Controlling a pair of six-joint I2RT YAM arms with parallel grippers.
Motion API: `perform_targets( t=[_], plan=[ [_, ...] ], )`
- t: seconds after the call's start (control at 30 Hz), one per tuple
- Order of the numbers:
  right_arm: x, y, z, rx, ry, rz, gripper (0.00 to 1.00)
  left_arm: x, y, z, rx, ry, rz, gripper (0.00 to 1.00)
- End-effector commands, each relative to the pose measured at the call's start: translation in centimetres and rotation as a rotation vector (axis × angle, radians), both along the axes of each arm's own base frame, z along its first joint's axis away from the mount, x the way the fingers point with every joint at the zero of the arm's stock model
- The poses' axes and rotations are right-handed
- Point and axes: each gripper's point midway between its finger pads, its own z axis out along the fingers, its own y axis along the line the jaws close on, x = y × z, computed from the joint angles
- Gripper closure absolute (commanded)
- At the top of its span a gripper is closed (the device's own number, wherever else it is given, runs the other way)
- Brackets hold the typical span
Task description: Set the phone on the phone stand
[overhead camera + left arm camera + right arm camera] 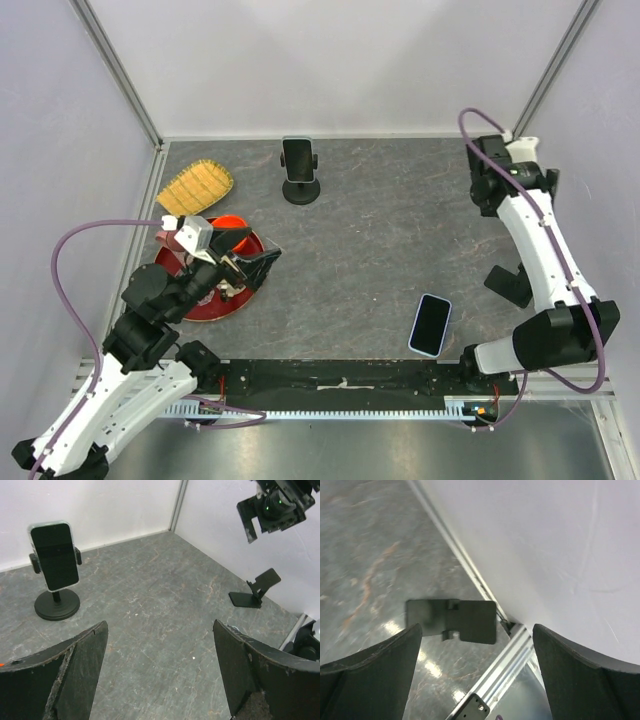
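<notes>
Left tool (160, 677): spread wide, nothing held.
Right tool (477, 672): spread wide, nothing held.
Dark-screened, blue-edged phone (430, 324): flat on grey stone-look worktop (380, 230), front edge, near black folding stand (508, 283).

**Our tally, kind by kind**

We count two phones: the clamped phone (298, 156) and the flat phone (431, 325). We count two stands as well: the round-based stand (301, 191) and the folding stand (509, 284). Of dishes we find one, the red dish (200, 306); the small things at its rim we cannot tell apart well enough to number. We see one yellow woven tray (195, 187). Two robot arms share the one table (380, 230): the left arm (130, 395) and the right arm (540, 245). Each trails one purple cable, so we make that two: the left cable (100, 223) and the right cable (480, 110).
</notes>
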Motion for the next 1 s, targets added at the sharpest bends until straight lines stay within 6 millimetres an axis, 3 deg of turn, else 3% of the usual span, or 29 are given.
perform_targets(
  t=[0.0, 0.07, 0.13, 0.17, 0.2, 0.3, 0.57, 0.8, 0.97],
  plan=[
    [-2.2, -5.4, 0.6, -0.055, -0.088, -0.232, 0.02, -0.1, -1.0, -0.6, 0.035, -0.044, -0.035, 0.08],
    [-3.2, -6.6, -1.4, 0.025, -0.083, -0.26, 0.02, -0.1, -1.6, -1.9, 0.048, -0.021, -0.058, 0.08],
    [-3.5, -7.6, -1.6, 0.077, -0.18, -0.285, 0.02, -0.6, -2.2, -2.3, 0.052, -0.007, -0.092, 0.08],
    [-3.7, -7.3, -3.9, 0.146, -0.153, -0.248, 0.02, -0.9, -2.6, -2.5, 0.058, -0.006, -0.113, 0.08],
    [-3.5, -8.9, -3.8, 0.166, -0.235, -0.279, 0.02, -1.1, -2.8, -2.4, 0.061, -0.012, -0.125, 0.08],
    [-4.5, -10.1, -4.4, 0.218, -0.306, -0.298, 0.02, -1.3, -3.1, -2.7, 0.073, -0.009, -0.136, 0.08],
    [-4.4, -10.1, -8.9, 0.381, -0.348, -0.331, 0.05, -1.7, -3.9, -3.1, 0.08, 0.002, -0.17, 0.08],
    [-5.2, -10.5, -10.3, 0.425, -0.445, -0.384, 0.19, -1.7, -4.2, -3.5, 0.086, 0.015, -0.183, 0.08],
    [-5.9, -10.6, -11.1, 0.448, -0.46, -0.425, 0.23, -1.7, -4.6, -3.8, 0.092, 0.024, -0.199, 0.08]
  ],
)
